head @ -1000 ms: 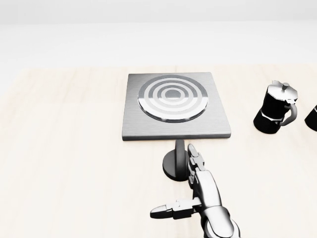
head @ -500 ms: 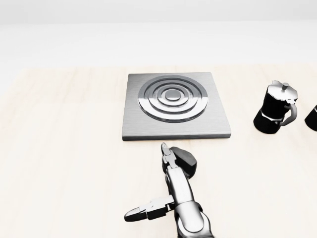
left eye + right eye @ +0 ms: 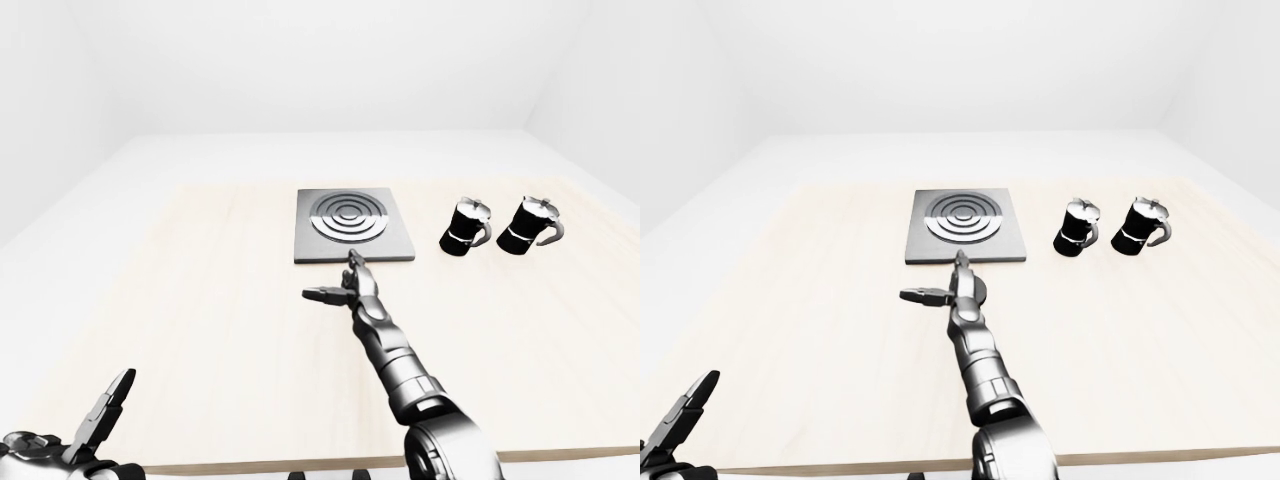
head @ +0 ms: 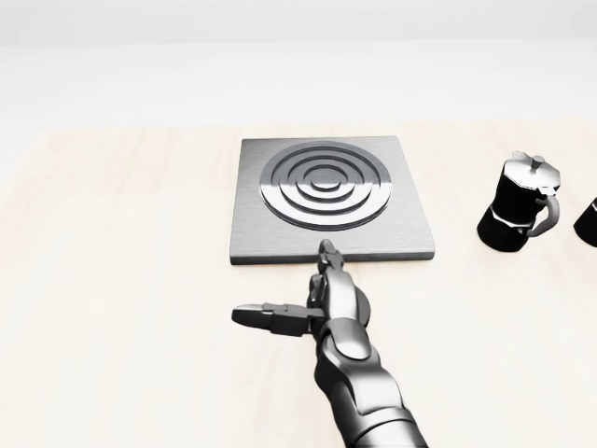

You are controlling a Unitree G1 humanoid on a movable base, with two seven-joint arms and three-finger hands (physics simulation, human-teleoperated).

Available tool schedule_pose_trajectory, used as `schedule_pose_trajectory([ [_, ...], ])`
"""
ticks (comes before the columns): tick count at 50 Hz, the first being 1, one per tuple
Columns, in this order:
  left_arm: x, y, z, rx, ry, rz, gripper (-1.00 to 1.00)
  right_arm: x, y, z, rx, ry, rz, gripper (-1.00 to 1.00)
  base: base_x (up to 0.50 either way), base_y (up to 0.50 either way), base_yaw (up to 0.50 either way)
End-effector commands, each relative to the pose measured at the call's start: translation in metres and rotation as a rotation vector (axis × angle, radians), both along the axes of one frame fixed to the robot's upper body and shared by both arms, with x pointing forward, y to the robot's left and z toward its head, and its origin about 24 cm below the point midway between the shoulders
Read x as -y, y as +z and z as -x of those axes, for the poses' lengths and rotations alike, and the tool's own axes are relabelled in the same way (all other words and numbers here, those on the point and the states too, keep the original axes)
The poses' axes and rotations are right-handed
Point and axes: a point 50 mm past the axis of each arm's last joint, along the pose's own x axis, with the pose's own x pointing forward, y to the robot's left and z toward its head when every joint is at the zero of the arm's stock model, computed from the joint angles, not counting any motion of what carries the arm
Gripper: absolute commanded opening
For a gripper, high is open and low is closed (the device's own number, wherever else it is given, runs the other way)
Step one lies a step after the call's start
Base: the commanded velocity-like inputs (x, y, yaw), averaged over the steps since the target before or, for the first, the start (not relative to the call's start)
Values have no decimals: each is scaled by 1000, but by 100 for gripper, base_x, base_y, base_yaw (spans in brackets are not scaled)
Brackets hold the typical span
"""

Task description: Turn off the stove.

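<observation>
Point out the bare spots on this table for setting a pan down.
Bare: the table left of the stove, down to the left hand. Also below the moka pots. Crowded: the right hand over the knob, at the stove's bottom edge.

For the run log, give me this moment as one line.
right hand: open, over stove knob | left hand: open, idle | stove: on table

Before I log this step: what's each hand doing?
Left hand: open, holding nothing.
Right hand: open, fingers spread over the stove knob, gripping nothing.
</observation>
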Motion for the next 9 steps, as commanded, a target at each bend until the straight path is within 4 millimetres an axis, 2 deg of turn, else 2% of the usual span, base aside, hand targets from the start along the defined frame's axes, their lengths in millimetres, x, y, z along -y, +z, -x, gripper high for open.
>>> schedule_pose_trajectory([
  [1,0,-1,-1,0,-4,2,100,46,54,-56,42,-100,83,100,1,0,0],
  [8,0,-1,-1,-6,-6,1,100,31,95,-57,276,-36,99,100,1,0,1],
  [9,0,-3,-1,-12,-8,3,100,28,107,-53,349,-39,99,100,0,0,0],
])
